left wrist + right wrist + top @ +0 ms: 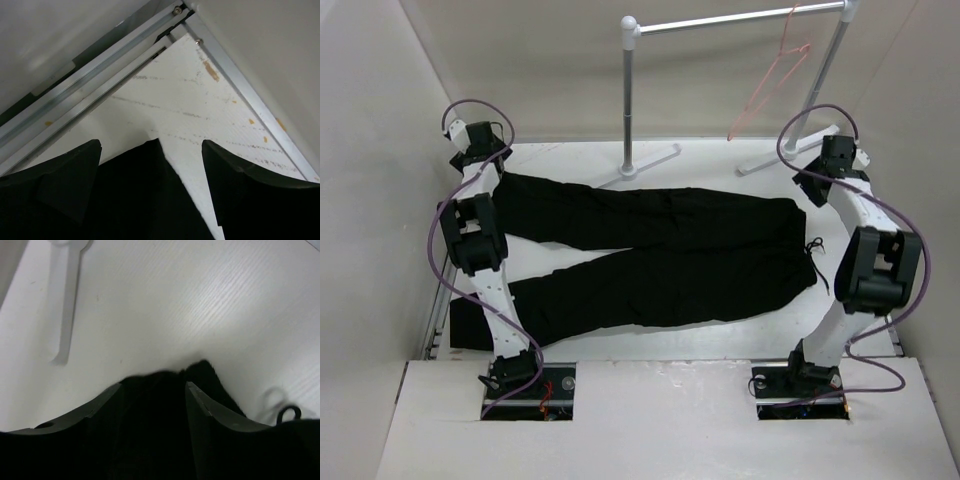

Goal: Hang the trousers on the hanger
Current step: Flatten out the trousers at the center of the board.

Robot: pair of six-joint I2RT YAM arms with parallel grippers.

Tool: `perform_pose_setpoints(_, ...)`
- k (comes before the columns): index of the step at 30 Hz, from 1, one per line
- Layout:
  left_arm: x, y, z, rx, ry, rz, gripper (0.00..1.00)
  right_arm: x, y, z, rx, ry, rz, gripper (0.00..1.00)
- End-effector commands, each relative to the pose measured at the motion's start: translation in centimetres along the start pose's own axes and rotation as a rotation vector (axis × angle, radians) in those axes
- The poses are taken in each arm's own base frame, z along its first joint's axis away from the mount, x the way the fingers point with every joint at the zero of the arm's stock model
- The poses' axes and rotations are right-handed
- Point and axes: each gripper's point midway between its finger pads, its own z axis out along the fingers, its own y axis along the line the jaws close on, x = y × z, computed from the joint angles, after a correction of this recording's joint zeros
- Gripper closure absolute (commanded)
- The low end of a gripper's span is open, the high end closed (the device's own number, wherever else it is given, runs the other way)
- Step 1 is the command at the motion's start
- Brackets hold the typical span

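The black trousers [660,255] lie flat across the table, waist to the right and legs to the left. The pink-red wire hanger [775,75] hangs from the rail at the back right. My left gripper [490,170] is at the far hem of the upper leg. In the left wrist view it [151,146] is open, with a corner of the trousers [135,195] between the fingers. My right gripper [817,185] is at the far waist corner. In the right wrist view it [152,386] is open, straddling the black fabric [150,430].
The white-and-silver rail stand [630,100] stands at the back, its feet on the table behind the trousers; one foot shows in the right wrist view [65,305]. A metal frame [240,85] edges the table's far left corner. A waist drawstring [812,248] lies at the right.
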Motion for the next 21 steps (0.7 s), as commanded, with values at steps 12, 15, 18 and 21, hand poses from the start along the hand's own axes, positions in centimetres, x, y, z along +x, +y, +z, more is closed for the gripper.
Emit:
perform_pose_setpoints(12,0.6,4.4,-21.5,-0.006,0.031,-0.069,0.91,15.4,6.0,-23.6,-0.571,0.102,-0.239,0.91)
perform_pose_setpoints(15,3.0,10.6,-26.7,-0.156,0.035,-0.075,0.91,19.9,4.7,-26.9,-0.670,0.183,-0.337,0.88)
perform_pose_setpoints(18,6.1,16.3,-30.9,-0.286,0.102,-0.141,0.87,22.3,3.1,-29.0,-0.722,0.218,-0.413,0.86)
perform_pose_setpoints(21,9.0,20.8,-33.8,-0.380,0.160,-0.213,0.84,24.0,1.2,-28.4,-0.719,0.249,-0.473,0.84)
